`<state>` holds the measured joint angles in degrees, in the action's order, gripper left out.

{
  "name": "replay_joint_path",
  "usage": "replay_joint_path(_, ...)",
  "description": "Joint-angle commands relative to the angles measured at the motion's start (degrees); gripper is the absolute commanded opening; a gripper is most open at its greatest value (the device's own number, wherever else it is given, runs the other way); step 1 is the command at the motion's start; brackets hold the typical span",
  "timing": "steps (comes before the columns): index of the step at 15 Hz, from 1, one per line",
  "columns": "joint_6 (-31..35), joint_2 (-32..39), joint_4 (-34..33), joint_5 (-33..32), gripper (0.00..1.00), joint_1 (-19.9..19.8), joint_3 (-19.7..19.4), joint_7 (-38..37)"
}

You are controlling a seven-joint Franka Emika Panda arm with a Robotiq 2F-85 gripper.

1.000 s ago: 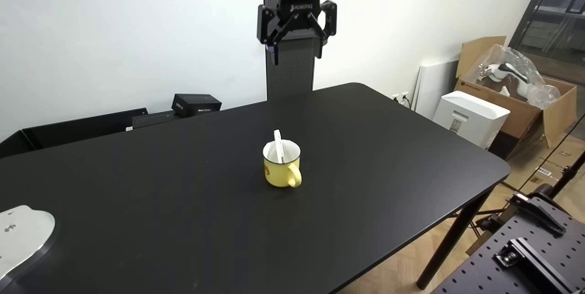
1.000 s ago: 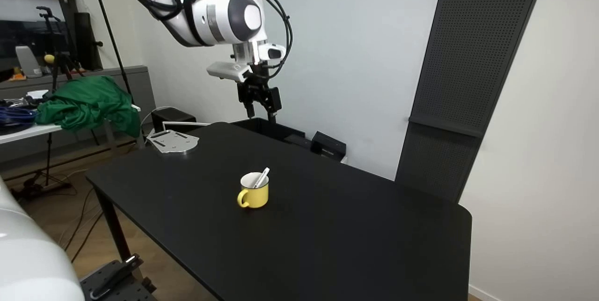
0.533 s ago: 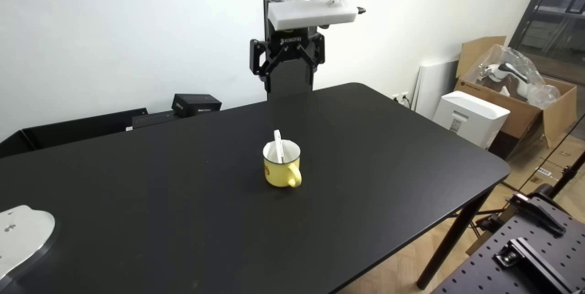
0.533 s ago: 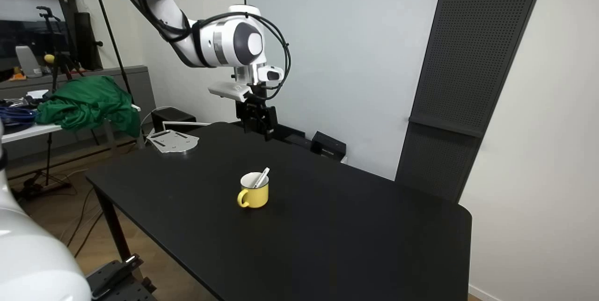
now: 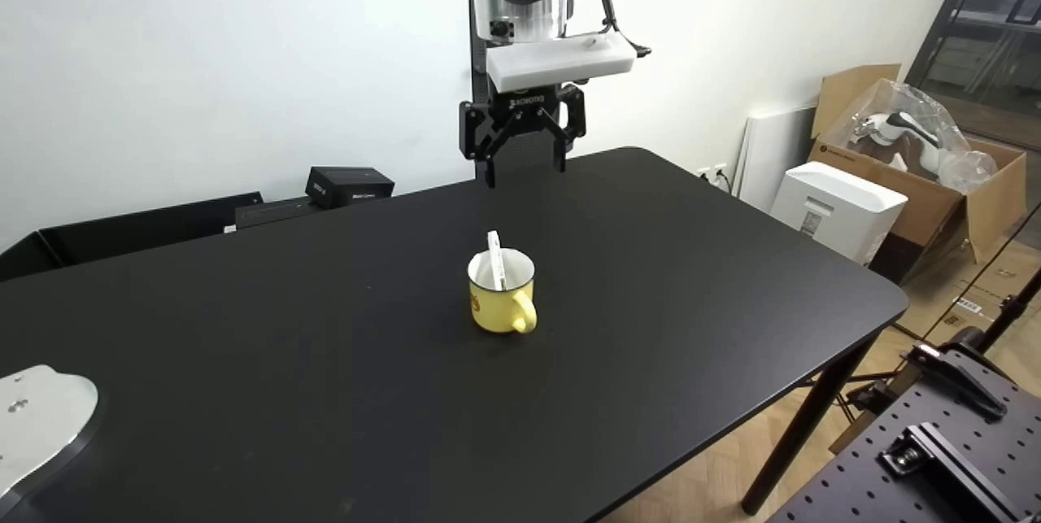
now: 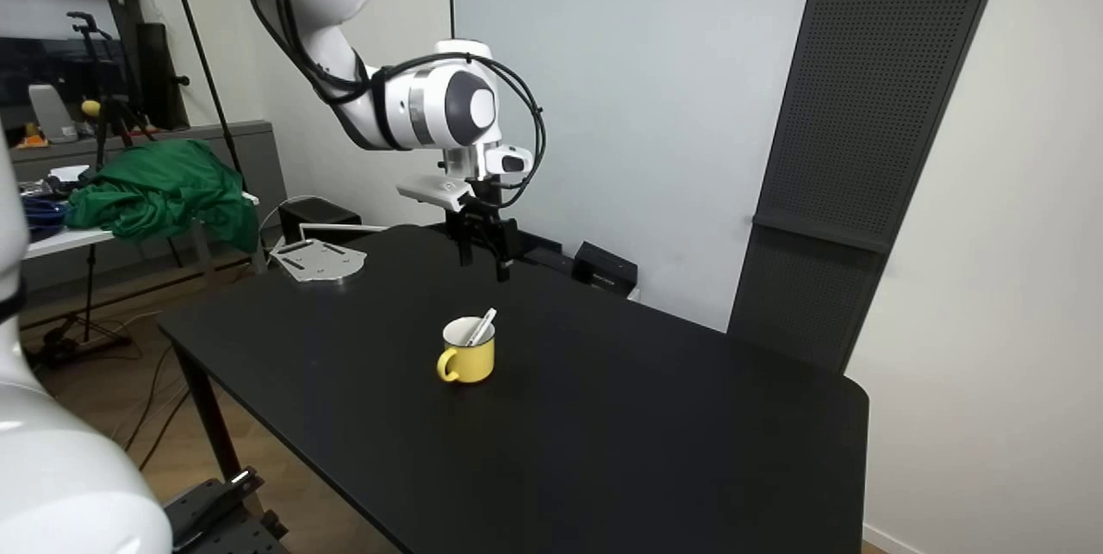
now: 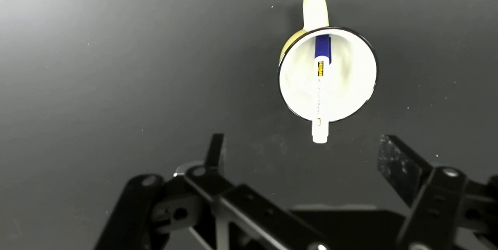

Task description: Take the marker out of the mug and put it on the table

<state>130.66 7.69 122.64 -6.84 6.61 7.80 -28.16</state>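
Only the wrist view gives the marker at full length: its clipped blue cap lies low inside the yellow mug, near the handle side, with a small yellow-and-black label next to it on the white barrel. In both exterior views just the white end shows, tilted out over the dark-edged rim; an orange print on the mug's side shows in an exterior view. The Robotiq gripper hangs above the table, apart from the mug, its two fingers spread wide; the wrist view adds a scuffed inner finger pad. Matte black and round-cornered, the table bears the upright mug and, near an edge, a slotted metal plate; up close, pale specks dot its top. Behind are a pale wall, a dark perforated panel and a low black box. A green cloth drapes a white desk; in an exterior view, an open cardboard box holds plastic-wrapped equipment.
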Motion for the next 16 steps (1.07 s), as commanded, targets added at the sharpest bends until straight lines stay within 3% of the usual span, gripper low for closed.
replay_joint_path(1, -0.06, -0.03, -0.06, 0.21, 1.00, 1.05, -1.06, 0.13)
replay_joint_path(9, 4.27, 4.01, -1.00, -3.98, 1.00, 1.76, -2.07, 0.10)
replay_joint_path(16, 8.50, 10.67, -2.77, -2.66, 1.00, 2.67, -3.50, 2.54)
